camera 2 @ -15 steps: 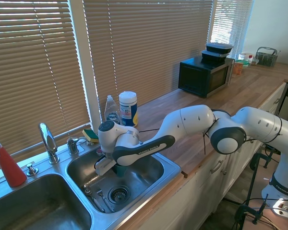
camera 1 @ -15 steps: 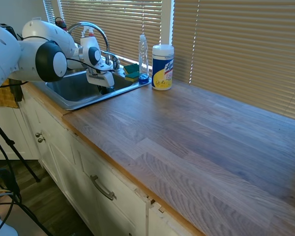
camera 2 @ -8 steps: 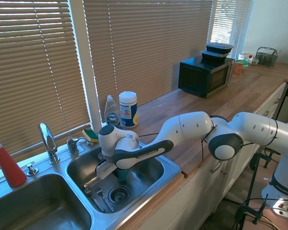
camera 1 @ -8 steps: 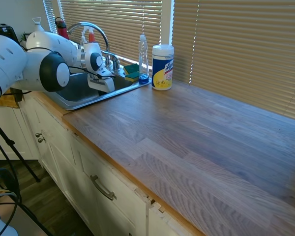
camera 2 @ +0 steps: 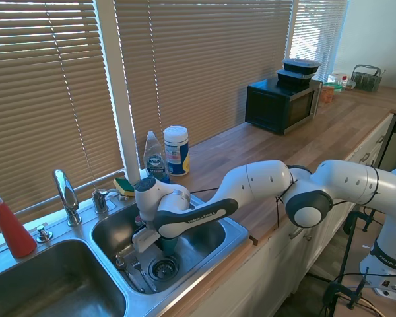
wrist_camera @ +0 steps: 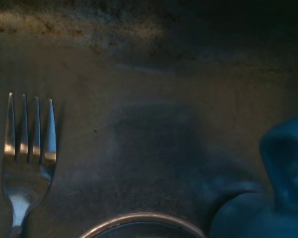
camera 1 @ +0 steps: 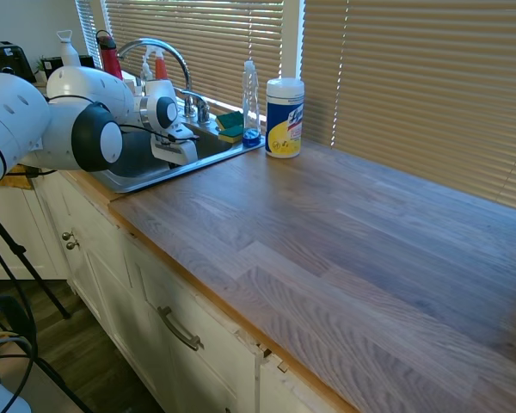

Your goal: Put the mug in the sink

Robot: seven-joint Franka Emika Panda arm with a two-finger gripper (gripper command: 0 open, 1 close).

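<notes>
Long wooden counter [camera 1: 344,249] running under the closed blinds [camera 2: 204,66], bare across most of its run. Set into one end, the steel sink [camera 2: 234,231] with 2 basins and a curved faucet [camera 2: 66,193] behind the divider. White arm [camera 2: 264,181] stretched in over the rim, dipping down into the nearer basin. Black microwave [camera 2: 282,102] far along the counter, dark containers stacked on top. Behind the sink, a white-and-yellow wipes canister [camera 1: 285,118] standing just beside a slim clear bottle [camera 1: 251,101], with a green-and-yellow sponge [camera 1: 230,126] near them. Red spray bottle [camera 2: 8,224] by the far basin.

Down inside the basin — the pincer [camera 2: 160,242], low above the drain [camera 2: 164,267]. Teal mug [camera 2: 167,244] right beneath it, upright, apparently pinched between the fingers, though the wrist housing hides the grip — cannot tell for sure. In the wrist view, blue mug handle [wrist_camera: 285,163] rising at the edge, drain ring curving at the bottom, and 1 fork [wrist_camera: 27,148] lying flat on the basin floor, 4 tines clear and bright.
</notes>
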